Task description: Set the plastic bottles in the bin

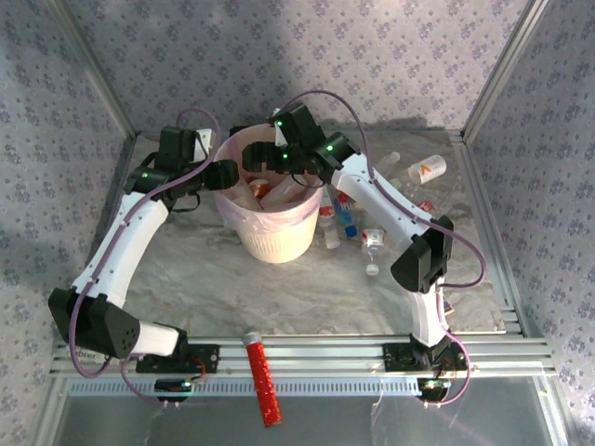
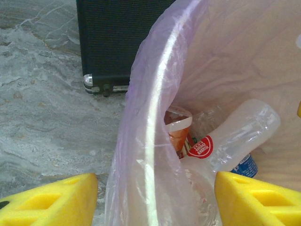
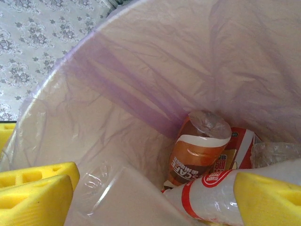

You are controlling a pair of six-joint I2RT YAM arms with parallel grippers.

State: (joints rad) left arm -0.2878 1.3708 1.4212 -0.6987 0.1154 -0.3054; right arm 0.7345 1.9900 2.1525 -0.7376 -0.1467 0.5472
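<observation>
The pale-pink bin [image 1: 270, 232], lined with a thin bag, stands mid-table. My left gripper [image 1: 223, 175] [image 2: 155, 176] is open astride its left rim [image 2: 150, 117], with a small gap at the left pad [image 2: 56, 200]. Over the bin's mouth, my right gripper [image 1: 263, 158] [image 3: 153, 188] is open. A clear bottle with a red label [image 3: 211, 195] [image 2: 235, 136] lies loose inside, below the right pad [image 3: 268, 197]. Beneath it are a brown-labelled bottle [image 3: 200, 150] and other bottles. More plastic bottles [image 1: 372, 243] [image 1: 429, 168] lie on the table to the bin's right.
A red glittery tube [image 1: 263, 376] lies on the near rails between the arm bases. A black ribbed case [image 2: 117, 42] stands on the marbled table just behind the bin's left side. Metal frame posts and patterned walls close in the table.
</observation>
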